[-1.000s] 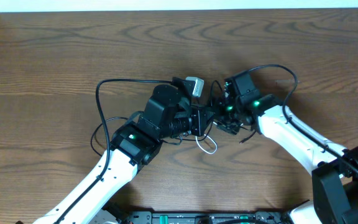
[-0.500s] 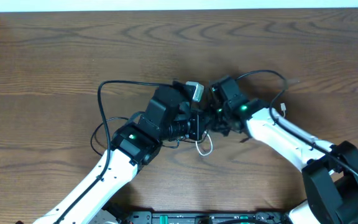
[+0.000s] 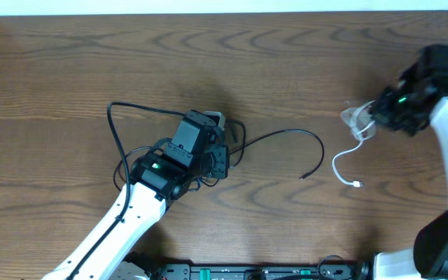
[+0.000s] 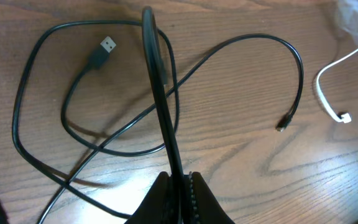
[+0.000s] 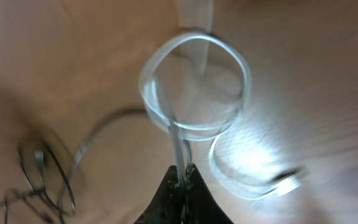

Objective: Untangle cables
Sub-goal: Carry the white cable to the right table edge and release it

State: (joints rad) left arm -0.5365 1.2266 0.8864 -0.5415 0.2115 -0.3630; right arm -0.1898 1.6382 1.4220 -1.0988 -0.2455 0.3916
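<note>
On the brown wooden desk (image 3: 68, 70), my left jaws are pressed together on a short black strap. The thin black cable (image 4: 165, 124) crosses over itself in loose loops beside my left arm, with its flat USB plug (image 4: 107, 45) inside one loop and its small far plug (image 4: 281, 127) out on bare wood. Well apart, toward the right edge, my right jaws pinch the thin white cable (image 3: 336, 162). Its small white plug (image 3: 358, 184) rests on the desk.

The black cable (image 4: 160, 93) and white cable (image 4: 321, 87) show against a brown table (image 3: 68, 70) with darker wavy grain, while the arms (image 3: 123, 222) are white with black joints and green lights
</note>
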